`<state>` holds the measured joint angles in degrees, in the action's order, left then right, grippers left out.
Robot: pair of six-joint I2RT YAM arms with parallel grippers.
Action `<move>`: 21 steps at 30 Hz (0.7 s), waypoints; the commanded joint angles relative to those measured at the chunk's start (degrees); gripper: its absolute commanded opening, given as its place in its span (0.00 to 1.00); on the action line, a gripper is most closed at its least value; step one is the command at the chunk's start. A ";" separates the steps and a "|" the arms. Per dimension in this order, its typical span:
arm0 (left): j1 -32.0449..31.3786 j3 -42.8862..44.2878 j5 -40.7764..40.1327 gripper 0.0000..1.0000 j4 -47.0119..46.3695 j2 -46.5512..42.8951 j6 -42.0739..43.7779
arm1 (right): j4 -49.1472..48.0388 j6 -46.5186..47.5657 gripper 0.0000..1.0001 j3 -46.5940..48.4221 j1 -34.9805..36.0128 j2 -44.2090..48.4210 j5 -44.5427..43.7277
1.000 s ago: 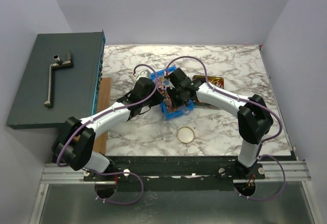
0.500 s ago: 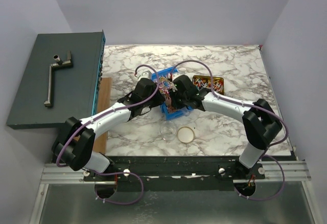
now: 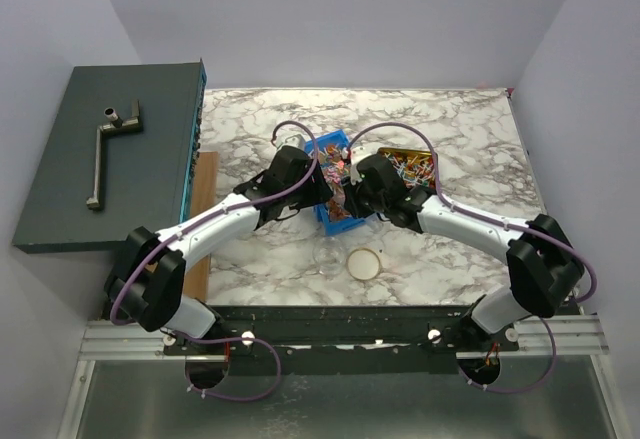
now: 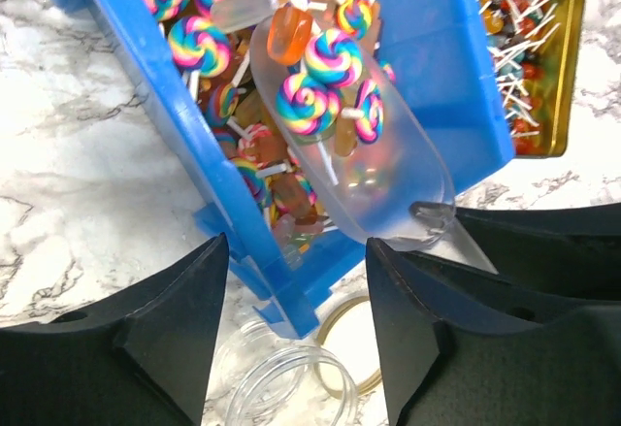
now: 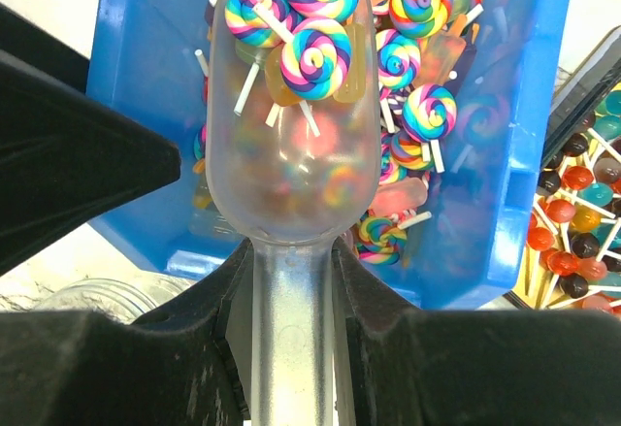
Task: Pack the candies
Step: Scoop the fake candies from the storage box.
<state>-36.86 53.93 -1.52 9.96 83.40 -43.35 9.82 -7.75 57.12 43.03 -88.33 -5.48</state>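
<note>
Right gripper (image 5: 291, 290) clamps the scoop (image 5: 291, 174) by its handle; the candies (image 5: 310, 52) heaped in it over the bin (image 5: 126, 106) look light, loose, easily spilled. Left gripper (image 4: 296, 251) gapes empty beside the bin.

One blue bin (image 3: 341, 222) and one gold tray (image 4: 572, 57) are standing on the desk (image 3: 450, 249). One clear scoop (image 5: 291, 154) is lying over the bin, with three swirl lollipops (image 5: 315, 52) showing on top of its load. The candies (image 5: 417, 4) in the bin and the tray are too many for counting. One glass jar (image 3: 327, 256) and one gold lid (image 3: 364, 262) are sitting near the front. One grey box (image 3: 60, 189) is carrying one metal handle (image 3: 105, 154).
</note>
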 commanded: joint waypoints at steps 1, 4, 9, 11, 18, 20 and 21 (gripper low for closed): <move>-0.22 4.14 -0.51 0.62 3.58 -1.22 1.75 | -3.79 1.27 0.01 -2.24 -0.32 2.97 -2.17; -0.09 5.58 -0.68 0.66 5.19 -2.38 2.35 | -4.79 1.38 0.01 -3.77 -0.31 4.25 -2.24; 0.64 6.92 0.63 0.73 7.31 -4.79 2.99 | -6.59 2.09 0.01 -6.65 -0.32 6.77 -2.11; 0.89 7.84 1.42 0.75 8.62 -5.41 3.50 | -7.71 2.30 0.01 -8.31 -0.31 8.34 -2.17; 1.87 8.34 4.20 0.78 12.92 -9.41 4.96 | -12.58 3.41 0.01 -13.73 0.14 14.70 -1.72; 2.01 7.83 4.97 0.78 13.39 -10.86 5.33 | -14.01 4.22 0.01 -15.35 0.62 16.30 -1.77; 2.06 7.53 5.37 0.78 13.75 -11.66 5.63 | -14.69 4.58 0.01 -15.96 0.99 17.22 -1.95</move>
<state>-35.27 61.30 0.80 20.38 75.31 -39.66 1.23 -5.19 43.33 43.18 -74.39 -6.33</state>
